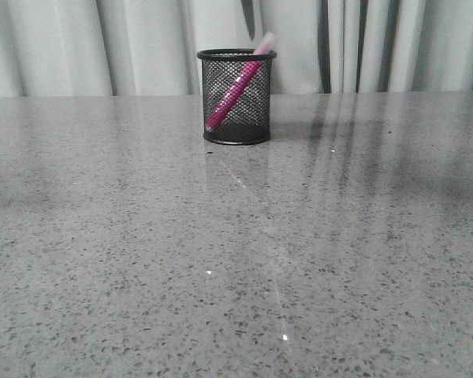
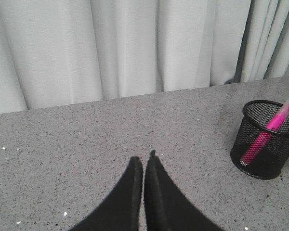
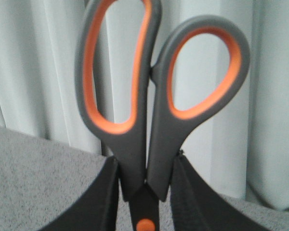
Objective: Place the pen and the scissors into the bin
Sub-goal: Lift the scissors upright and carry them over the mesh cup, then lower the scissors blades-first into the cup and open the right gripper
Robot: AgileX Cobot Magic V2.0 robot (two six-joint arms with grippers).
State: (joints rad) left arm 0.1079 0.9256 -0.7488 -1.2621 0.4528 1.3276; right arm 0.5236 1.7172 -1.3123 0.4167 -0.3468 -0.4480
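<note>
Grey speckled stone table fills most of the front view, pale curtains hang behind it, and honestly nothing else is lying around to trip over.

Nearest thing in play: the right gripper, low in its wrist view, is clamped on the scissors right by the orange pivot dot, handles pointing up toward the top of the frame. The blades are hidden below the frame, so I can't tell where the tips are relative to anything. That's my main worry: if the tips come down off-centre they catch the rim instead of dropping in.

The left gripper, bottom centre of its view, has its fingers pressed together with nothing between them, parked over bare table well apart from the cup.

Further back, the bin sits upper centre of the front view, and the pen is already inside, leaning diagonally with its clear cap poking over the rim at upper right. That slanted pen is what stands in the way: it crosses the inside of the cup, so the blades could jam on it or lever it out. The cup also looks light and shorter than the scissors, so a sideways shove or the top-heavy handles might tip it.
</note>
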